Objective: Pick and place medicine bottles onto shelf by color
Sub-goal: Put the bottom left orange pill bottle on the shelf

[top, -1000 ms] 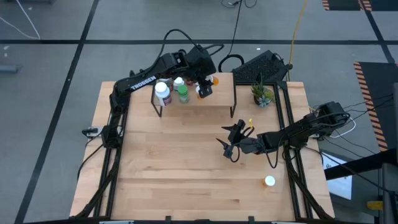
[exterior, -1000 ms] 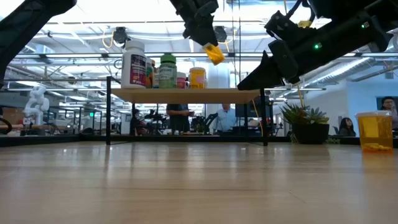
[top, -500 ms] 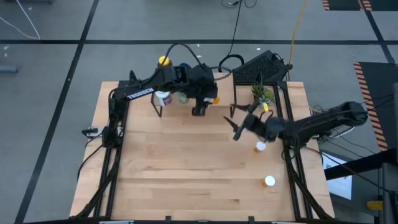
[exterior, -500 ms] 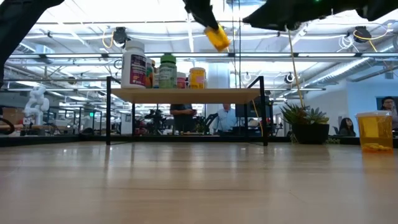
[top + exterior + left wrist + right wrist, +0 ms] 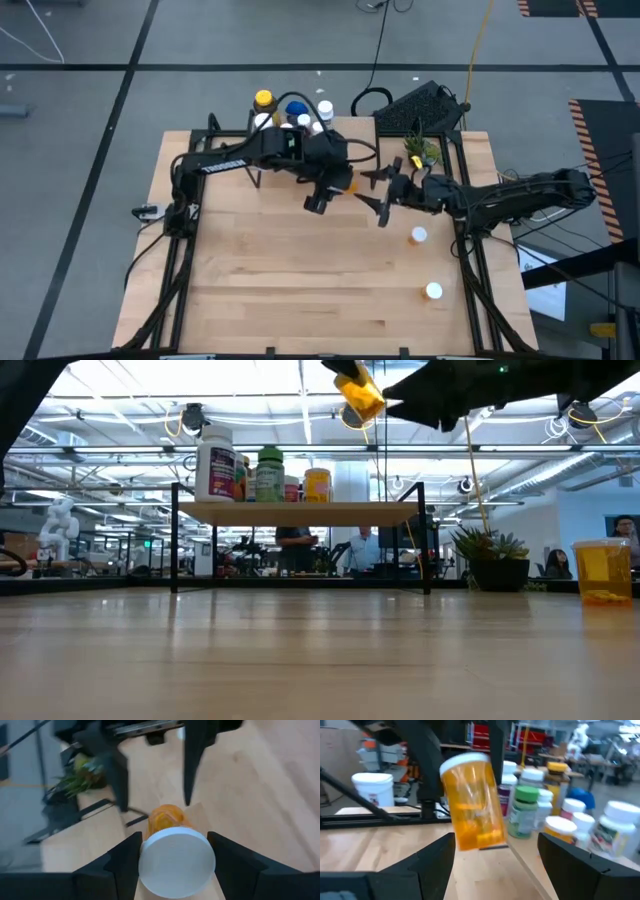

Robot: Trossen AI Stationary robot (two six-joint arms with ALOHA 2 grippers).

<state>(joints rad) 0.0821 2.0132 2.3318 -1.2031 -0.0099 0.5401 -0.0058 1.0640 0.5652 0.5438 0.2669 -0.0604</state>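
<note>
The left gripper [image 5: 335, 188] is clamped on an orange bottle [image 5: 361, 395], carrying it high above the table, tilted, white cap [image 5: 176, 861] toward the wrist. Seen from above, it sits near table centre, toward 12 o'clock. The right gripper [image 5: 387, 195] hangs just at its 3 o'clock side with its fingers spread, empty, pointing toward the bottle; the right wrist view has the bottle square between its fingers [image 5: 572, 860], so this looks like a mid-air handover about to be made.

The shelf [image 5: 300, 512] lies at about 11 o'clock from the grippers, carrying several bottles at its left end: a white one [image 5: 214, 462], a green one [image 5: 269, 473], a yellow one [image 5: 318, 484] and others behind. Its right half looks free. Two loose bottles [image 5: 418, 236] [image 5: 433, 291] stand on the table [image 5: 280, 290] around 4 o'clock, near a plant [image 5: 420, 152] at 1 o'clock.

Risks, as I judge them:
- The bottle is slick, round and tilted; if the left lets go before the right has closed, it drops and rolls
- Fingers of the two arms are very near each other; a small misalignment could knock them together or pinch the cap rather than the body
- A later approach to the crowded end could topple standing bottles
</note>
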